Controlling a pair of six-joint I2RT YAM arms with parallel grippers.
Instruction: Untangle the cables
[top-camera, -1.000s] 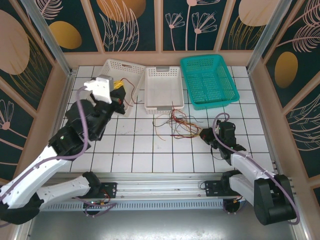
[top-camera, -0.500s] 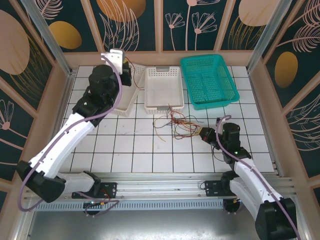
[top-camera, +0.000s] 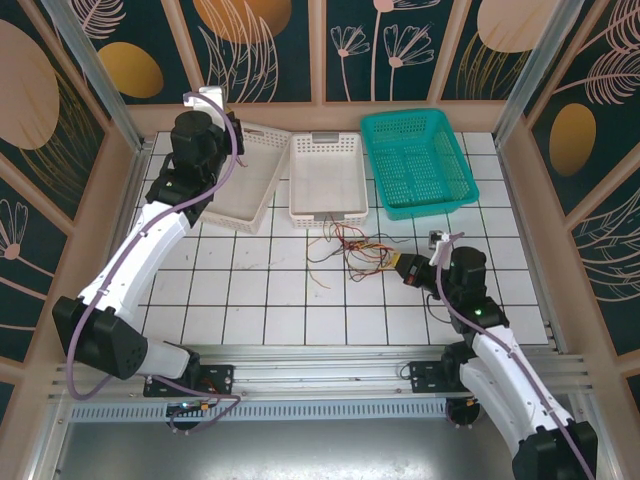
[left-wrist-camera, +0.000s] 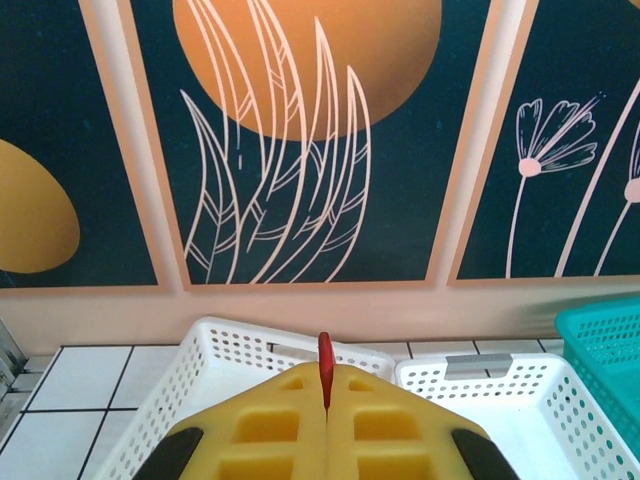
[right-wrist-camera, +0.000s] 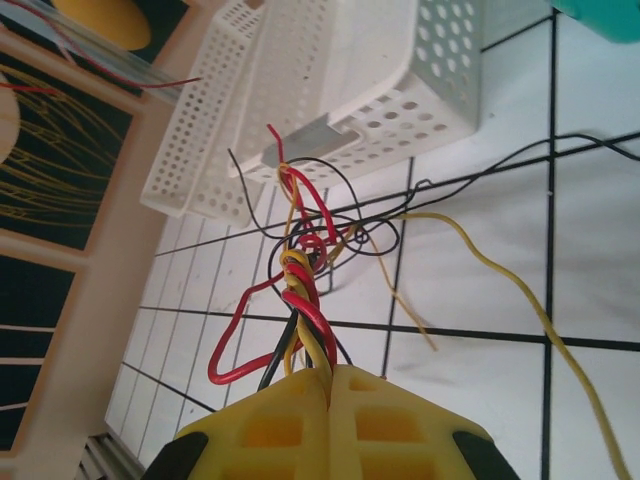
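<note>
Both yellow fingers (right-wrist-camera: 270, 425) of our right gripper (right-wrist-camera: 328, 378) are pressed together on the near end of the cables (right-wrist-camera: 300, 285), a twisted rope of red, black and yellow strands that fans out into loose loops on the white tiled table (top-camera: 270, 295), just in front of the middle white basket (top-camera: 327, 180). Our left gripper (left-wrist-camera: 325, 405) is closed as well, and a short red wire (left-wrist-camera: 324, 362) sticks up from the seam between its fingertips. A second ago our left arm (top-camera: 150, 240) hung over the near part of the left white basket (top-camera: 240, 185). Now it has swung back, so the wrist sits by that basket's far left corner, close to the painted back wall (left-wrist-camera: 300, 140). The left white basket lies skewed, as it did then, its far end leaning toward the middle one. Our right gripper stays on about the same tile beside the cable pile, though its arm has drawn upright behind it. The pile itself has barely shifted. From above, the left white basket shows plain white floor, where a second ago a thin strand curled near its right wall. The middle white basket shows bare floor too, with cable loops touching its near wall from outside. The teal basket (top-camera: 415, 165), at the right of the row, shows only its own mesh.
</note>
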